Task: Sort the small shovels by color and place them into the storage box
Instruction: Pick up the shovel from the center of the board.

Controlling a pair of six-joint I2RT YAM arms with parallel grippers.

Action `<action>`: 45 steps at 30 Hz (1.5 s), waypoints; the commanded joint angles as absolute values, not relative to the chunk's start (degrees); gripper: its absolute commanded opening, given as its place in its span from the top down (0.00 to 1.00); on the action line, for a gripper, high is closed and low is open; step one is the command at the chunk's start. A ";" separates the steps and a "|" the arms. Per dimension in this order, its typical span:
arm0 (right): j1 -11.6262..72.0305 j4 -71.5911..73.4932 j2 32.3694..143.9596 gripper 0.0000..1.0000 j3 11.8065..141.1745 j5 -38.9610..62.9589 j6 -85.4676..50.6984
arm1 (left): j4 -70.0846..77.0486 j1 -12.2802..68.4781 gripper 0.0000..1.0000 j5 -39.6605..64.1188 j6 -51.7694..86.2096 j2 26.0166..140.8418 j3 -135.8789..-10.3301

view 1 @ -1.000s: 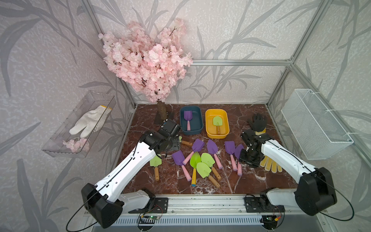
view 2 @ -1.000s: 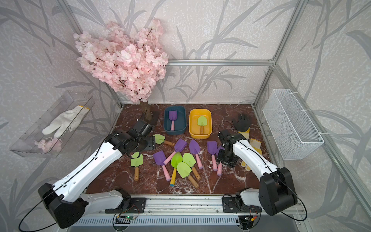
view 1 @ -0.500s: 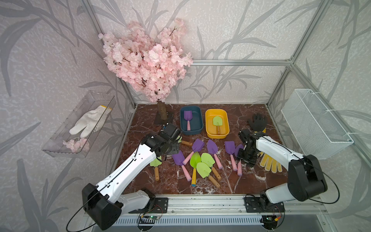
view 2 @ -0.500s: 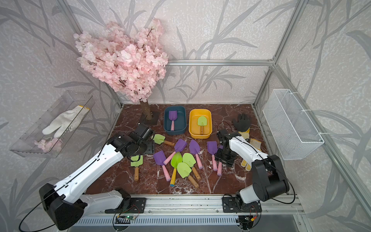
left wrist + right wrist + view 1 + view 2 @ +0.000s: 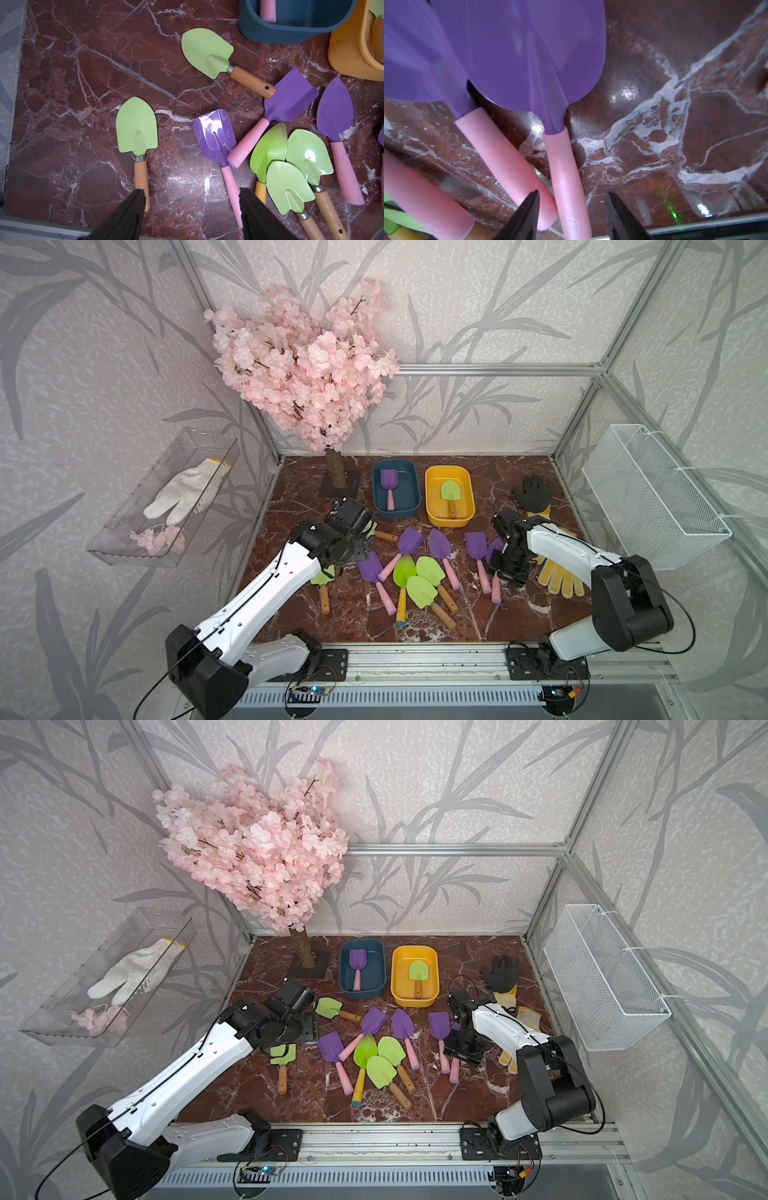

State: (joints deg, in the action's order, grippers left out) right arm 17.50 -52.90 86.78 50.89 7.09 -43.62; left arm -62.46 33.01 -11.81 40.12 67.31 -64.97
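A: My shovels (image 5: 420, 591)?
B: Glossy purple and green, scattered mid-frame on veined red marble table (image 5: 490, 472), leaf-patterned walls (image 5: 478, 302) around. Your left gripper (image 5: 191, 190) gapes empty; right gripper (image 5: 573, 192) loosely straddles a pink handle (image 5: 564, 166).

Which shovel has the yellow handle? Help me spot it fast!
Find the yellow box at the back of the marble table, then look in front of it at three green shovels lying together. It is the brightest green one, with a yellow, blue-tipped handle; its neighbours' handles are wooden.

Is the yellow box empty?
Not empty. One green shovel lies inside the yellow box; both top views show it.
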 commanded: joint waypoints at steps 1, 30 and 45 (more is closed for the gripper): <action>17.23 -52.14 87.75 0.45 50.41 7.30 -43.24 | -63.09 33.22 0.25 -11.74 40.95 66.36 -64.25; 16.70 -49.31 90.79 0.58 48.70 7.45 -43.07 | -62.64 33.15 0.25 -11.50 41.26 66.70 -63.10; 16.44 -49.13 90.75 0.66 48.93 7.04 -43.07 | -62.68 33.19 0.25 -11.59 41.00 66.98 -63.19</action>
